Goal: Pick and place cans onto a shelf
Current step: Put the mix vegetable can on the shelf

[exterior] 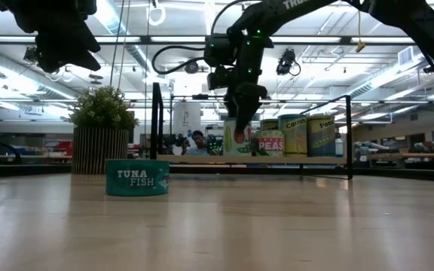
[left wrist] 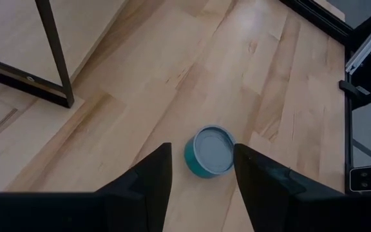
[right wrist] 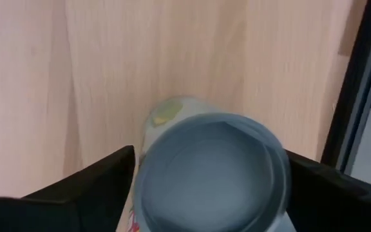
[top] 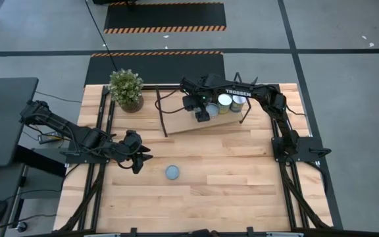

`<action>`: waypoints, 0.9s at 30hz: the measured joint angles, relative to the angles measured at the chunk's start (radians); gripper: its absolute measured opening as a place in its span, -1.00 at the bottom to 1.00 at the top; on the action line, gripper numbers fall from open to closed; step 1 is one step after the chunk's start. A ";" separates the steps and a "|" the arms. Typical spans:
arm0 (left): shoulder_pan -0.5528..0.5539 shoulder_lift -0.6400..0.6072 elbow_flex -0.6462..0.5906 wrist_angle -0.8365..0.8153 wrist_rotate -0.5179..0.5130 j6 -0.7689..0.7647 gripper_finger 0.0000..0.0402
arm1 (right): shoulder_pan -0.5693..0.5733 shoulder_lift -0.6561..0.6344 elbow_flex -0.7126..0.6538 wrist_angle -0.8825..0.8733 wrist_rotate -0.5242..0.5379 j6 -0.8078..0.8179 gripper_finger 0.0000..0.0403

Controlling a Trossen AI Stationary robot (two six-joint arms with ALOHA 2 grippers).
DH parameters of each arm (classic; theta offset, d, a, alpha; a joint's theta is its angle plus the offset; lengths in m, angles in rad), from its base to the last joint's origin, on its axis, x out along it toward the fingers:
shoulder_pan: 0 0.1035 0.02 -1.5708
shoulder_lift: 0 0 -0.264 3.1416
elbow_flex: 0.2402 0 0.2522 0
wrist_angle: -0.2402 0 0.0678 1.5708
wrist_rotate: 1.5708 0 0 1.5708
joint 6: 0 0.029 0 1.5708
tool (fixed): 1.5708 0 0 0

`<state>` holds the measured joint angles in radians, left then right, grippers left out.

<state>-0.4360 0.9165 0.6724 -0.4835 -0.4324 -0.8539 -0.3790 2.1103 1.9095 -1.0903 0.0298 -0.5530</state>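
The tabletop (top: 242, 171) is pale wood in jointed strips with a smooth, faintly glossy finish. The shelf (top: 176, 122) is light wood on thin matt black metal wire. The tuna can (left wrist: 210, 151) has a dull metal lid and a teal paper label.

The low teal can (exterior: 136, 178) standing on the table reads "TUNA FISH" in white letters. On the shelf, one can (exterior: 270, 142) has a red band reading "PEAS"; the taller can (exterior: 293, 135) beside it shows "Carrot", partly cut off. The right arm (top: 242, 93) carries white lettering, "TROSSEN", readable from above.
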 joint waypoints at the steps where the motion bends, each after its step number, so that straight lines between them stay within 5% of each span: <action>1: 0.000 0.000 0.000 0.000 0.000 0.000 -0.14 | 0.000 0.000 0.000 0.002 0.000 0.016 0.74; 9: 0.000 0.000 0.000 0.000 0.000 0.000 -0.14 | 0.000 0.000 0.000 0.004 0.004 0.312 0.55; 19: 0.000 0.000 0.000 0.000 0.000 0.000 -0.14 | -0.007 0.000 0.000 -0.012 0.089 1.007 0.58; 27: 0.000 0.000 0.000 0.000 0.000 0.000 -0.14 | -0.003 -0.001 0.000 0.012 0.081 0.995 0.70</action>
<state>-0.4359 0.9165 0.6724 -0.4831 -0.4324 -0.8543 -0.3817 2.1098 1.9091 -1.0782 0.1108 0.4421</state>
